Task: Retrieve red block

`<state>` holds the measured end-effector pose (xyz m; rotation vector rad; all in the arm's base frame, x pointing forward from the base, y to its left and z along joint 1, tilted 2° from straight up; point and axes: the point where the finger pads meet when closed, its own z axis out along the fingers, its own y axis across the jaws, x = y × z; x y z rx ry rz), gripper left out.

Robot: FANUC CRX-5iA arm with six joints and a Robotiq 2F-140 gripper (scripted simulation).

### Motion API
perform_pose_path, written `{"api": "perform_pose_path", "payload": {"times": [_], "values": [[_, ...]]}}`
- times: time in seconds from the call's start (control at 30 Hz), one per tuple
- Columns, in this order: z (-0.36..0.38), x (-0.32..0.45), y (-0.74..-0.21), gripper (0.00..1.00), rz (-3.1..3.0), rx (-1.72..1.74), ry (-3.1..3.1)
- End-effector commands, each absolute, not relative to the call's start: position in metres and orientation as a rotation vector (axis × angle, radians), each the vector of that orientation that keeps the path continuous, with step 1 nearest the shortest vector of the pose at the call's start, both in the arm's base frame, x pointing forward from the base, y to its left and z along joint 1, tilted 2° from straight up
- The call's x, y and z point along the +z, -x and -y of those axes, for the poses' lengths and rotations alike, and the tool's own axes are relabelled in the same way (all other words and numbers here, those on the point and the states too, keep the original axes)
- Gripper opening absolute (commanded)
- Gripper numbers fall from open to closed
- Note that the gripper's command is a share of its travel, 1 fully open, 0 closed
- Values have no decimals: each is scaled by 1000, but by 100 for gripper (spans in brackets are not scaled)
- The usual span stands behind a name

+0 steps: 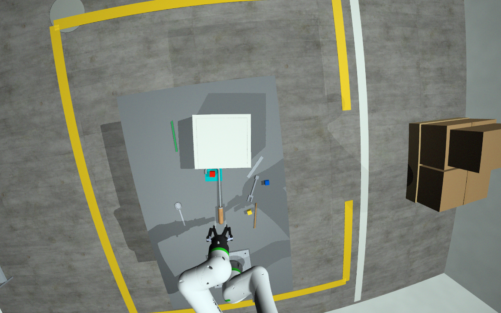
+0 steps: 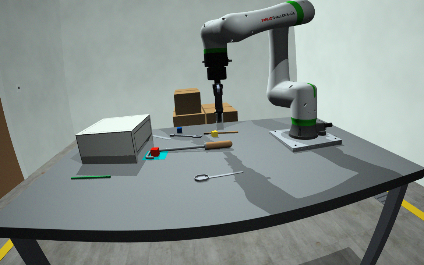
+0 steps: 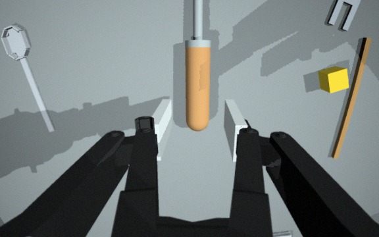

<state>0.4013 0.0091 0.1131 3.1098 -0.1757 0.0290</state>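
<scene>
Even, fairly bright light falls over the scene with no glare, and hard-edged grey shadows of the white jointed robot arm [image 2: 278, 62] stretch across the dark grey table top [image 2: 306, 171] toward the viewer in the exterior view. The white box-shaped cabinet [image 1: 221, 141] casts a darker patch on the table beside it in the top view. All three views are sharp throughout, though shadow edges look jagged in the wrist view, and the straight yellow floor tape [image 1: 74, 128] bows outward near the top view's edges.

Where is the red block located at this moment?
In the top view the red block sits on the teal square, just in front of the white cabinet, beside the hook tool's bent end.
</scene>
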Motion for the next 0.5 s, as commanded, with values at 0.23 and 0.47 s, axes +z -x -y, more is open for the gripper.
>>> {"api": "perform_pose_path", "payload": {"times": [0.23, 0.47], "values": [[-11, 158, -401, 34, 176, 28, -3110], [-11, 181, -400, 34, 176, 28, -3110]]}}
